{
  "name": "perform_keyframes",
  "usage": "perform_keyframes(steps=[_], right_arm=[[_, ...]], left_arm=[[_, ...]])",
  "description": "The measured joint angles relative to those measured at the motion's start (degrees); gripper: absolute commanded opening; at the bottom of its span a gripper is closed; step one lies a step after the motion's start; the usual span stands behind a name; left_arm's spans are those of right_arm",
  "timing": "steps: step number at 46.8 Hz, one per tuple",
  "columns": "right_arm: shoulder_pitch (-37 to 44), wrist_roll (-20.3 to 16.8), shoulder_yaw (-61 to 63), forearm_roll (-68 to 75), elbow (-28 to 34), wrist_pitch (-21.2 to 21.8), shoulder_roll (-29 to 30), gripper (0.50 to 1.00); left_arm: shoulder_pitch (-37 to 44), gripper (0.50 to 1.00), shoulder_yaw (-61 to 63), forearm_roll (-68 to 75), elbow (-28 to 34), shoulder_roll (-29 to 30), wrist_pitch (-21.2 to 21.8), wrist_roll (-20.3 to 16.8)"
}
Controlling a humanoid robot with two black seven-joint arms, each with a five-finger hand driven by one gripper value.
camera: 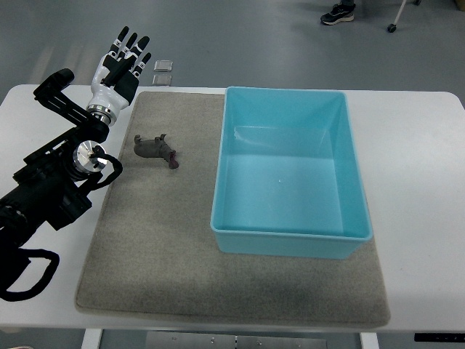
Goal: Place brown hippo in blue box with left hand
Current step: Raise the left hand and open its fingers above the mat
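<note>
A white desk (421, 189) is filling most of the top view, with grey floor showing beyond its far edge. A grey felt mat (167, 254) is lying across the middle of the desk, reaching from near the far edge almost to the near edge. The blue box (290, 240) is sitting on the right part of the mat, open side up and holding nothing, its near wall facing the camera.

The left arm (43, 196) is coming in from the lower left edge, black and jointed, angling up over the desk's left side. At its end the left hand (116, 73) is hanging above the far left corner of the mat, its black and white fingers (129, 45) spreading straight out toward the floor beyond the desk and gripping nothing.

The brown hippo (156, 150) is lying on the mat between the arm and the box, well apart from the hand and clear of the box's left wall; it is a small dark figure with its darker end pointing toward the box.

Two small square pads (163, 71) are lying just beyond the mat's far edge, beside the fingertips. A dark shoe (338, 13) is showing on the floor at the top
</note>
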Motion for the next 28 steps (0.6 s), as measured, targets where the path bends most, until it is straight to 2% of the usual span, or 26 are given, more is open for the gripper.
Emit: perform_keyframes(steps=[28], right_arm=[[0.0, 0.0, 0.0, 0.0, 0.0, 0.0, 0.0, 0.936]], left_arm=[[0.2, 0.996, 0.0, -0.1, -0.3, -0.8, 0.1, 0.0]])
